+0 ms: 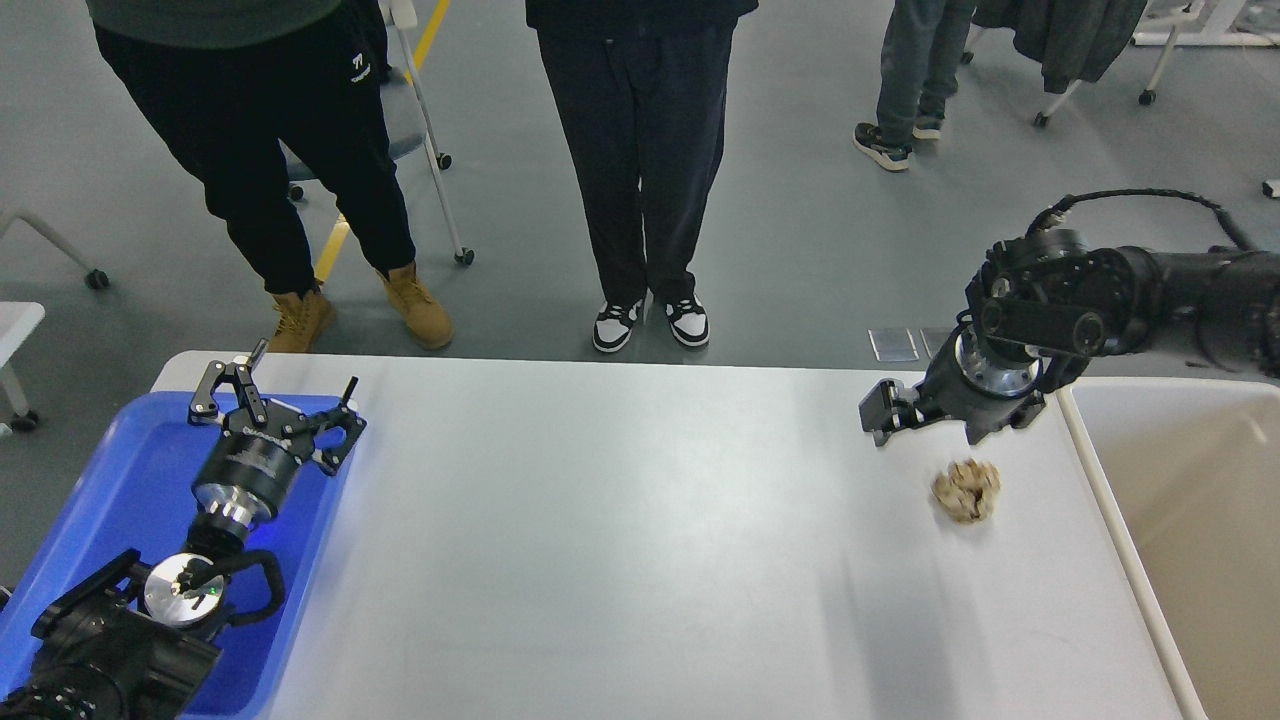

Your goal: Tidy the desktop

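A crumpled beige paper ball [967, 490] lies on the matte white-grey desktop [620, 520], right side, near the beige rectangular bin [1190, 520]; the right gripper [935, 415] hangs just beyond it, finger state unclear. The left gripper [275, 400] spreads wide over the blue plastic tray [120, 480].

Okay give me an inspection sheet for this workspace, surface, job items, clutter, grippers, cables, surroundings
Surface: white-grey desktop, mostly bare.
Job's things: one crumpled beige wad lying on the desktop near its right end.
Clutter: nothing else seen on the desktop; blue tray at left, beige bin at right.
Grippers: left gripper open over the tray; right gripper above and just beyond the wad, its fingers not clear.
Cables: black cable looping over the right arm.
Surroundings: three people standing beyond the table, grey floor.
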Robot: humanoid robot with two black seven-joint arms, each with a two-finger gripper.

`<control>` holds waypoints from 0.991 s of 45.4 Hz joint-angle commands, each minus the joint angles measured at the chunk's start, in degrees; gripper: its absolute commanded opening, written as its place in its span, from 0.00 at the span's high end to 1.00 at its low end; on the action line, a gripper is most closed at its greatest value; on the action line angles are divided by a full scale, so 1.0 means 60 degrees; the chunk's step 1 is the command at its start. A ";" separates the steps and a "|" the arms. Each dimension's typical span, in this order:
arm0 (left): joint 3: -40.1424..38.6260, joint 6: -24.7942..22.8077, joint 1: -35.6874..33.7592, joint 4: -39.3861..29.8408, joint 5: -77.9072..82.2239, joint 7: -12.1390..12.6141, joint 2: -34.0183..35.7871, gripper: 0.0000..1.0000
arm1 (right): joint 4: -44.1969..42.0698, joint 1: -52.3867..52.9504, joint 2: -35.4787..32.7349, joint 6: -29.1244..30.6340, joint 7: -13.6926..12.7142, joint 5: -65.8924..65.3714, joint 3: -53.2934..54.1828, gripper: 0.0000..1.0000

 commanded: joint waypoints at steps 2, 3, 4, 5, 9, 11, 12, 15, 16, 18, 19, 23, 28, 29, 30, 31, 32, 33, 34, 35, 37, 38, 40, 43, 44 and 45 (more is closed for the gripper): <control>0.0001 0.0000 0.0003 -0.0001 -0.0001 -0.0002 0.0000 0.00 | -0.2251 -0.1993 0.0416 -0.0120 0.0017 -0.0830 0.0618 0.00; 0.0001 0.0000 0.0003 -0.0001 -0.0001 -0.0002 0.0000 0.00 | -0.2353 -0.2095 0.0445 -0.0135 0.0017 -0.0844 0.0618 0.00; 0.0001 0.0000 0.0003 -0.0001 -0.0001 -0.0002 0.0000 0.00 | -0.2441 -0.2169 0.0460 -0.0164 0.0017 -0.0845 0.0618 0.00; 0.0001 0.0000 0.0003 -0.0001 -0.0001 -0.0002 0.0000 0.00 | -0.2515 -0.2242 0.0475 -0.0193 0.0017 -0.0845 0.0618 0.00; 0.0001 0.0000 0.0003 -0.0001 -0.0001 -0.0002 0.0000 0.00 | -0.2735 -0.2550 0.0519 -0.0413 0.0017 -0.0917 0.0604 0.00; 0.0001 0.0000 0.0003 -0.0001 -0.0001 -0.0002 0.0000 0.00 | -0.2837 -0.2638 0.0519 -0.0574 0.0017 -0.1020 0.0618 0.00; 0.0001 0.0000 0.0003 -0.0001 -0.0001 -0.0002 0.0000 0.00 | -0.2867 -0.2667 0.0519 -0.0661 0.0017 -0.1093 0.0618 0.00; 0.0001 0.0000 0.0003 -0.0001 -0.0015 -0.0002 0.0000 0.00 | -0.2911 -0.2784 0.0519 -0.0896 0.0061 -0.1342 0.0603 0.00; 0.0001 0.0000 -0.0012 -0.0001 -0.0015 -0.0002 0.0000 0.00 | -0.2926 -0.2814 0.0519 -0.0969 0.0061 -0.1444 0.0603 0.00; 0.0001 0.0000 0.0003 -0.0001 -0.0015 -0.0002 0.0000 0.00 | -0.2955 -0.2858 0.0504 -0.1116 0.0105 -0.1620 0.0603 0.00; 0.0001 0.0000 -0.0012 -0.0001 -0.0015 -0.0002 0.0000 0.00 | -0.2999 -0.2887 0.0519 -0.1174 0.0120 -0.1708 0.0603 0.00; 0.0001 0.0000 -0.0012 -0.0001 -0.0015 -0.0002 0.0000 0.00 | -0.3189 -0.3033 0.0534 -0.1277 0.0135 -0.1914 0.0618 0.00; 0.0001 0.0000 -0.0012 -0.0001 -0.0015 -0.0002 0.0000 0.00 | -0.3292 -0.3136 0.0592 -0.1467 0.0208 -0.1943 0.0618 0.00; 0.0001 0.0000 0.0003 -0.0001 -0.0015 -0.0002 0.0000 0.00 | -0.3292 -0.3165 0.0592 -0.1512 0.0208 -0.1943 0.0618 0.00; 0.0001 0.0000 -0.0012 -0.0001 -0.0015 -0.0002 0.0000 0.00 | -0.3292 -0.3195 0.0607 -0.1555 0.0193 -0.1943 0.0618 0.00; 0.0001 0.0000 0.0003 -0.0001 -0.0015 -0.0002 0.0000 0.00 | -0.3292 -0.3224 0.0607 -0.1599 0.0208 -0.1943 0.0618 0.00; 0.0001 0.0000 -0.0012 -0.0001 -0.0015 -0.0002 0.0000 0.00 | -0.3292 -0.3239 0.0621 -0.1643 0.0208 -0.1943 0.0618 0.00; 0.0001 0.0000 0.0003 -0.0001 -0.0015 -0.0002 0.0000 0.00 | -0.3292 -0.3253 0.0636 -0.1673 0.0208 -0.1943 0.0618 0.00; 0.0001 0.0000 -0.0012 -0.0001 -0.0015 -0.0002 0.0000 0.00 | -0.3292 -0.3268 0.0665 -0.1717 0.0208 -0.1943 0.0618 0.00; 0.0001 0.0000 -0.0012 -0.0001 -0.0015 -0.0002 0.0000 0.00 | -0.3292 -0.3283 0.0680 -0.1746 0.0208 -0.1943 0.0618 0.00; 0.0001 0.0000 -0.0012 -0.0001 -0.0015 -0.0002 0.0000 0.00 | -0.3321 -0.3341 0.0709 -0.1848 0.0208 -0.1943 0.0618 0.00; 0.0001 0.0000 0.0003 -0.0001 -0.0015 -0.0002 0.0000 0.00 | -0.3321 -0.3370 0.0738 -0.1878 0.0208 -0.1943 0.0618 0.00; 0.0001 0.0000 -0.0012 -0.0001 -0.0015 -0.0002 0.0000 0.00 | -0.3321 -0.3385 0.0782 -0.1966 0.0193 -0.1943 0.0618 0.00; 0.0001 0.0000 -0.0012 -0.0001 -0.0015 -0.0002 0.0000 0.00 | -0.3321 -0.3444 0.0797 -0.1995 0.0193 -0.1943 0.0618 0.00; 0.0001 0.0000 -0.0012 -0.0001 -0.0015 -0.0002 0.0000 0.00 | -0.3336 -0.3458 0.0797 -0.2010 0.0193 -0.1943 0.0618 0.00; 0.0001 0.0000 0.0003 -0.0001 -0.0015 -0.0002 0.0000 0.00 | -0.3336 -0.3473 0.0812 -0.2039 0.0193 -0.1943 0.0618 0.00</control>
